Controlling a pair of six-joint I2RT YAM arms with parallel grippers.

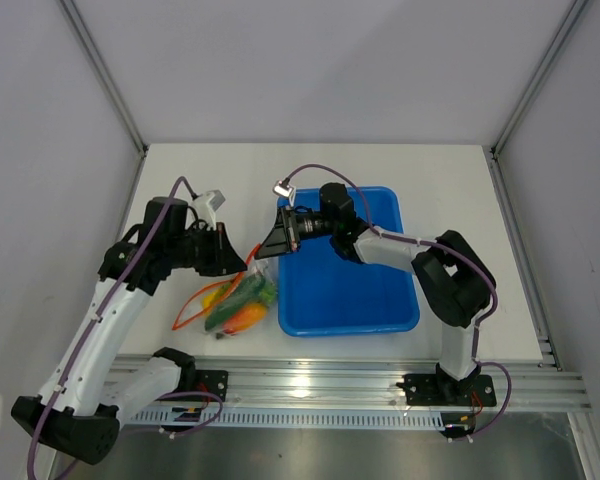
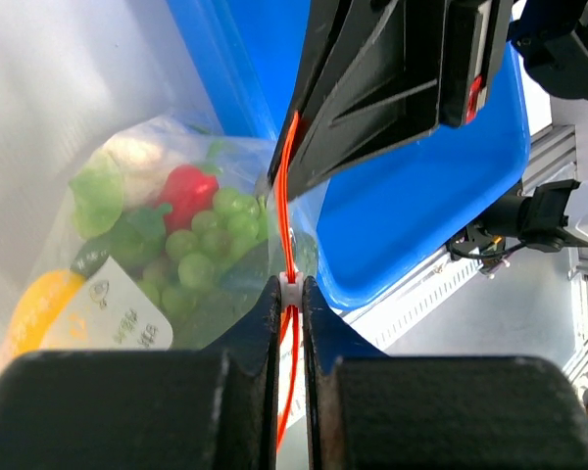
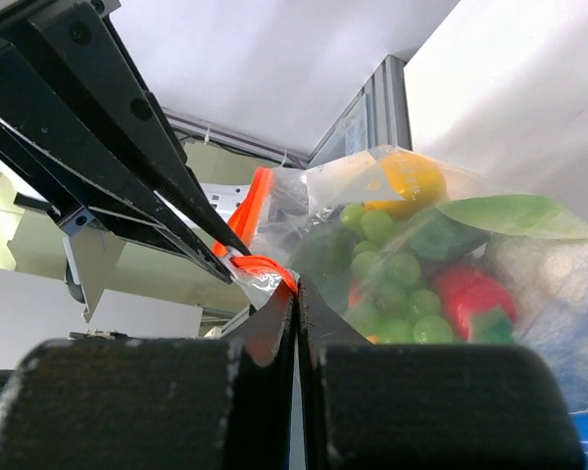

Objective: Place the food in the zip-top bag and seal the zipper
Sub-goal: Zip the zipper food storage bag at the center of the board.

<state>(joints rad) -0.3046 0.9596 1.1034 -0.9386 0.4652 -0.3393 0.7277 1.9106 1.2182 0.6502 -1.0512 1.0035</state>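
Two robot arms meet over a white table (image 1: 450, 180), each pinching the mouth of one clear zip-top bag (image 1: 242, 300). On the left, the left gripper (image 2: 291, 284) has its black fingers (image 2: 260, 333) drawn almost together, nipping the zipper (image 2: 289, 196), a thin red-orange strip that runs straight up between them. From above, a loop of that strip bows out to the left of the bag. The bag sits between the two arms near the table's front edge, just left of the blue tub (image 1: 370, 290). Its top is lifted by the grippers, and whether its bottom rests on the table cannot be told. The food is inside it: green grapes (image 2: 201, 245) in a cluster, a red chili (image 2: 186, 191) above them, white cauliflower (image 2: 137, 157) behind, and an orange-yellow fruit (image 2: 34, 308) low at the left. A white label (image 2: 127, 318) on the bag carries a small round logo and a line of printed characters, too blurred to read. To the right, the right gripper (image 3: 296, 289) is fully closed on a crumpled fold of the same red-orange strip, with the bag bulging just beyond its fingertips. Its arm reaches in over the tub, whose floor shows plain blue.
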